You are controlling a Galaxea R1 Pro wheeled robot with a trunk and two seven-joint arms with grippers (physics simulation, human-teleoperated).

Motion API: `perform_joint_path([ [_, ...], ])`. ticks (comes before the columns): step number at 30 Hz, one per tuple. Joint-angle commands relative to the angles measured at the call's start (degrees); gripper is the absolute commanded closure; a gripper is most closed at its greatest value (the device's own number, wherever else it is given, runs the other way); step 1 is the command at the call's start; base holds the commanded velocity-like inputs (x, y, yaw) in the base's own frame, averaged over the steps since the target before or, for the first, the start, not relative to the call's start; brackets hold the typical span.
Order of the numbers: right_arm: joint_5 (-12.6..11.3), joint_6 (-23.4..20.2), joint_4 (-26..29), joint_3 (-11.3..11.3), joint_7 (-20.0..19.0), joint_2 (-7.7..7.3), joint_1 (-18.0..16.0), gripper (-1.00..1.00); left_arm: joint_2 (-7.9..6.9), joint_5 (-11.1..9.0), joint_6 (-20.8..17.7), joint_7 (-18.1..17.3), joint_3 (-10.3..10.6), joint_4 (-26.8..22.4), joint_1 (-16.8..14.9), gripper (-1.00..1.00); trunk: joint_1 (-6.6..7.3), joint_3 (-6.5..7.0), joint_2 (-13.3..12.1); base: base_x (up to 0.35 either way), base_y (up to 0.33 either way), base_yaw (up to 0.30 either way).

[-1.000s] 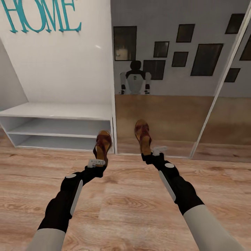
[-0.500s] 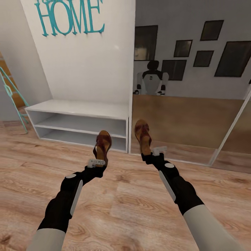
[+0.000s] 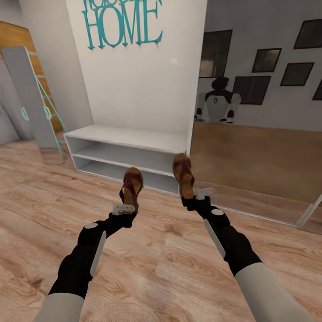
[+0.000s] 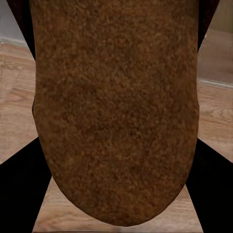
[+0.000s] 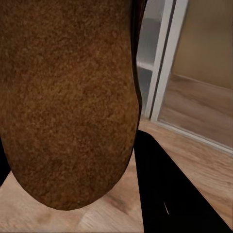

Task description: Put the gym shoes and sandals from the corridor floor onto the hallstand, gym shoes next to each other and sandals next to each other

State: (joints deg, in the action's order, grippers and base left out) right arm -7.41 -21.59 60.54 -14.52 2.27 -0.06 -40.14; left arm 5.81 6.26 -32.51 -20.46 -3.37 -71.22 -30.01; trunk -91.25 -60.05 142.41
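I hold one brown sandal in each hand, both raised over the wood-plank corridor floor (image 3: 170,255). My left gripper (image 3: 124,208) is shut on the heel of the left sandal (image 3: 132,183), toe pointing away from me. My right gripper (image 3: 199,195) is shut on the heel of the right sandal (image 3: 183,172). The left wrist view looks straight at that sandal's brown sole (image 4: 116,107). The other sole (image 5: 68,97) takes up most of the right wrist view. The gym shoes and the hallstand with stepped shelves are out of view.
A low pale grey two-shelf bench (image 3: 129,138) stands ahead against a white panel with teal HOME letters, no upper shelves above it. To its right, a mirrored door (image 3: 259,147) reflects me. At the far left lean a grey board (image 3: 27,94) and a teal frame.
The camera has turned left: the bench and mirror have slid right in the picture, and the grey board has come into view. Both arms and sandals hold the same pose.
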Motion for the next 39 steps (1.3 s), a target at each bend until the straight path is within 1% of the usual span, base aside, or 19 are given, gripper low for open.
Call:
perform_joint_path([
  [1, -0.8, -0.3, 0.1, -0.1, 0.4, -0.02, 0.0, 1.0, 0.08, 0.6, -0.2, -0.6, -0.2, -0.1, 0.0, 1.0, 0.01, -0.05, 0.0, 0.0, 0.0, 0.296],
  [18, -0.8, -0.3, 0.1, -0.1, 0.4, -0.02, 0.0, 1.0, 0.08, 0.3, -0.2, -0.6, -0.2, -0.1, 0.1, 1.0, 0.01, -0.05, 0.0, 0.01, 0.004, 0.297],
  [39, -0.8, -0.3, 0.1, -0.1, 0.4, -0.02, 0.0, 1.0, 0.17, 0.3, -0.2, -0.6, -0.1, -0.1, 0.1, 1.0, 0.01, -0.05, 0.0, 0.278, 0.17, 0.297],
])
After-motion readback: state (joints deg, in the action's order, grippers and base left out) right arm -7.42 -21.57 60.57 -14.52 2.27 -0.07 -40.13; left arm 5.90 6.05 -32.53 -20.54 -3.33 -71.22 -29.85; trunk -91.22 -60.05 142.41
